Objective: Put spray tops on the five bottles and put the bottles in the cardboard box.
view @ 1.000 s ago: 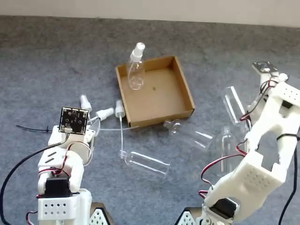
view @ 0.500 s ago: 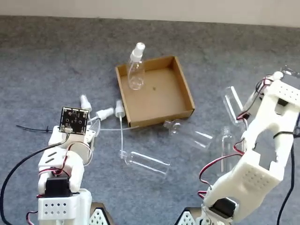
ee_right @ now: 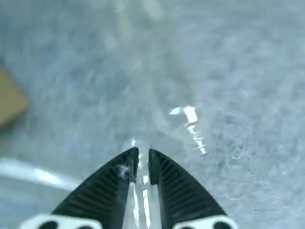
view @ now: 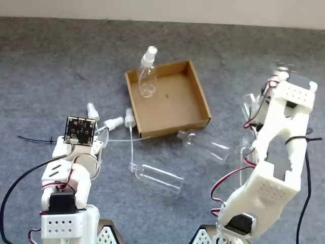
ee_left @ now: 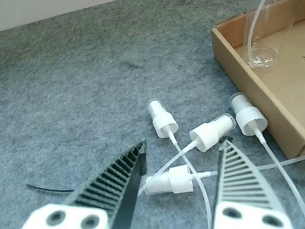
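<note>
I've got L gripper (ee_left: 182,145) spread wide, hovering over four loose spray tops (ee_left: 212,131) just left of the cardboard box (view: 203,101). R gripper (ee_right: 143,152) is right of box, fingers pressed nearly together, low over clear bottles (view: 250,109) lying on carpet (view: 61,61). One capped bottle (view: 147,76) sits in box's far-left corner.
</note>
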